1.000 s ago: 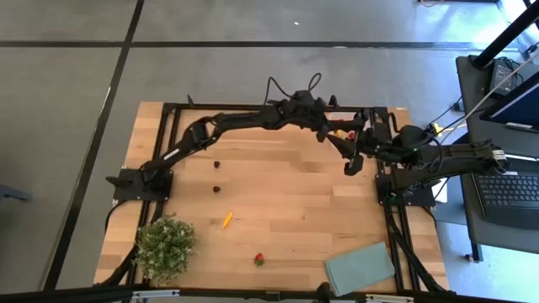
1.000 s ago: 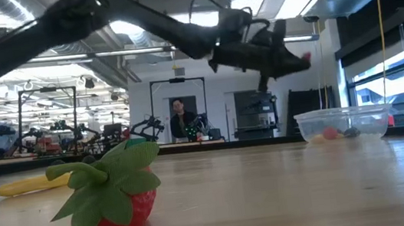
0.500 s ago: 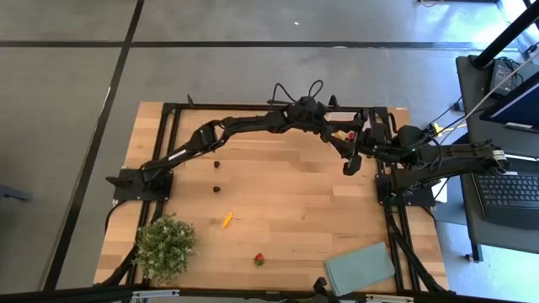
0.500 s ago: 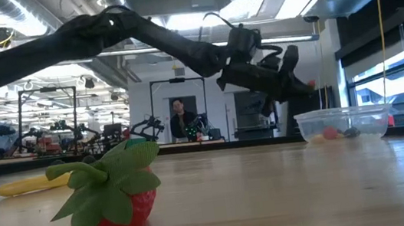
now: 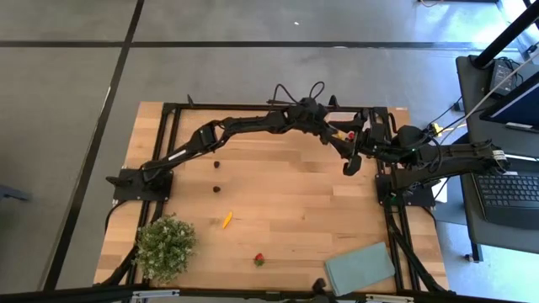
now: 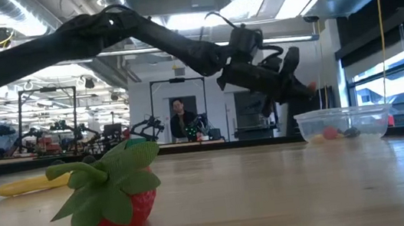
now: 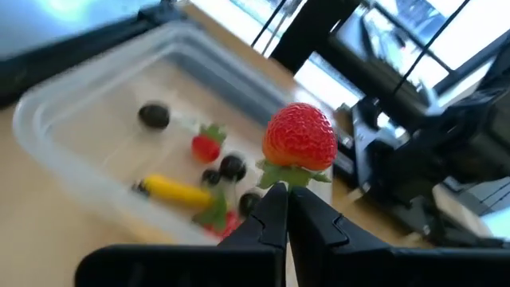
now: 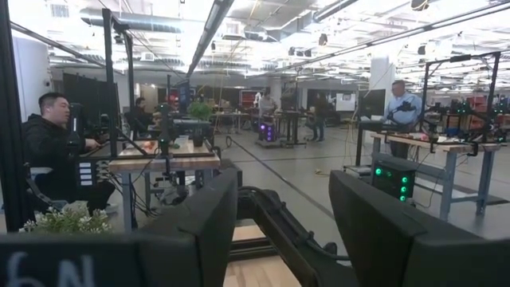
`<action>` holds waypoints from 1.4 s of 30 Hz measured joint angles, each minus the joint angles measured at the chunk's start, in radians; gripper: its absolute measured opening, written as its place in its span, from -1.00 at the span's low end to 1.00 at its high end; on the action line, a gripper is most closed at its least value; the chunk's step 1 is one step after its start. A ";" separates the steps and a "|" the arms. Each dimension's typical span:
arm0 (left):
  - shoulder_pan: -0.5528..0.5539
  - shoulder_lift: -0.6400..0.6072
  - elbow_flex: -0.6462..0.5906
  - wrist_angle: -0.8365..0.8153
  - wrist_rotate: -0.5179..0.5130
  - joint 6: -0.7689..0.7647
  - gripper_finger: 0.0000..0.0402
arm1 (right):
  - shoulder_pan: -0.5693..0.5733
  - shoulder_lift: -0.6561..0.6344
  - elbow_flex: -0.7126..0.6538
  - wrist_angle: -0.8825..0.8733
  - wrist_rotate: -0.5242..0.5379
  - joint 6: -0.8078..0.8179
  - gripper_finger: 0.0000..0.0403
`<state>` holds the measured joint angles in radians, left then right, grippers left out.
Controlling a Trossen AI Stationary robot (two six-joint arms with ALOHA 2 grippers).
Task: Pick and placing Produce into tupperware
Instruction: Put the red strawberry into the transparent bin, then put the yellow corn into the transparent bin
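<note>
Inside tupperware [image 7: 96,112]: berries [image 7: 154,115], strawberries [image 7: 206,147], sliver [image 7: 171,189].

A red strawberry [image 7: 300,138] with green leaves, a clear tub [image 7: 96,104], a black pincer [image 7: 284,209], a pale wood-grain bench [image 5: 286,194].

You have the tupperware [image 5: 344,135] at the table's [image 5: 286,210] far right corner, several pieces inside; two berries [image 5: 216,165] lie left of centre, the plant [image 5: 165,244] near-left, a strawberry [image 5: 259,259] at the near edge.
</note>
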<state>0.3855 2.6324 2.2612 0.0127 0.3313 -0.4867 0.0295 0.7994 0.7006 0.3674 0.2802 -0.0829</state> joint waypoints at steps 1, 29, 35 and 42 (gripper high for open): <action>0.000 0.000 0.000 -0.020 -0.001 0.003 -0.99 | 0.000 0.000 0.000 0.000 0.000 0.000 0.00; 0.002 -0.009 -0.001 -0.053 0.080 0.053 -0.98 | 0.000 -0.001 0.000 -0.041 0.000 -0.005 0.00; 0.045 -0.106 -0.001 -0.059 0.257 0.093 -0.91 | 0.000 -0.017 0.000 -0.044 0.000 -0.005 0.00; 0.066 -0.289 -0.001 -0.383 0.137 0.344 -0.82 | 0.000 -0.044 -0.001 -0.051 0.000 -0.005 0.00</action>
<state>0.4511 2.3438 2.2604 -0.3708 0.4685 -0.1424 0.0292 0.7555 0.6998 0.3168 0.2798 -0.0875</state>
